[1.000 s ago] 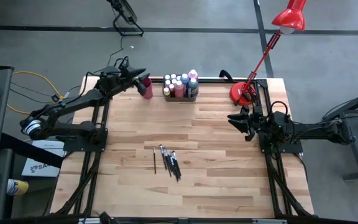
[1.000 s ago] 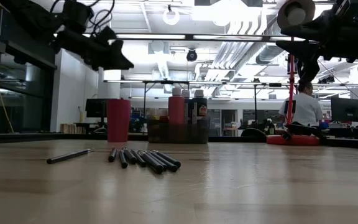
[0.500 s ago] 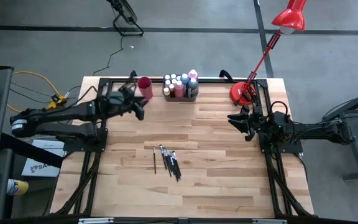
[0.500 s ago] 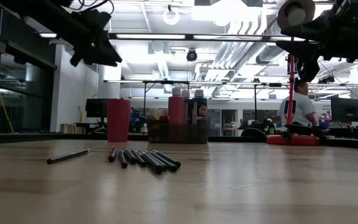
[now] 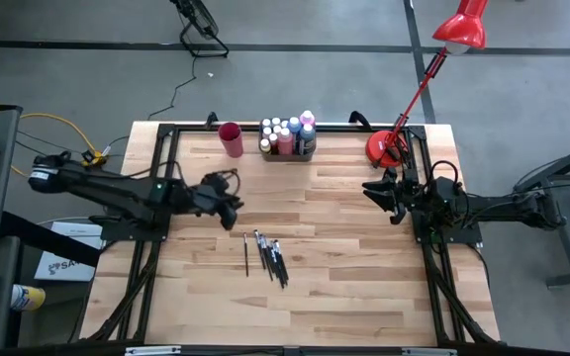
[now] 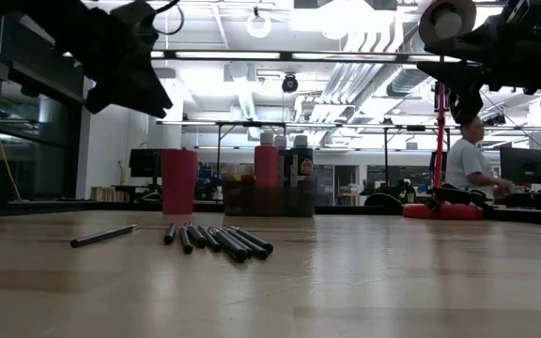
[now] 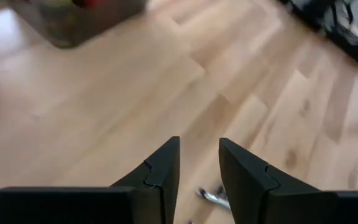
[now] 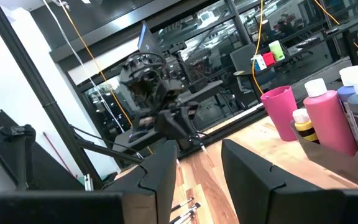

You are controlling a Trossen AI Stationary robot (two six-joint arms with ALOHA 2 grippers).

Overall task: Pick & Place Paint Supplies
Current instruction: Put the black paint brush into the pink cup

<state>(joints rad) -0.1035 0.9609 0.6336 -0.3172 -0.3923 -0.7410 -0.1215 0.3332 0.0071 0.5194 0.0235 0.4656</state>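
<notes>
Paintbrushes [image 6: 216,240] lie fanned on the table [image 6: 364,282]. At eleven o'clock behind them stands a red cup [image 6: 178,181]; at one o'clock, a tray of paint bottles [image 6: 269,186].

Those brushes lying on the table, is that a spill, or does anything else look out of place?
Nothing looks spilled or broken. The brushes lie loose in a rough bunch mid-table, one slightly apart from the rest. The paint bottles stand upright in their tray, beside the upright red cup.

A red cup [image 5: 231,138], dark paintbrushes [image 5: 268,257], pink-and-blue paint bottles [image 5: 287,135], and a pale wooden table [image 5: 344,267].
</notes>
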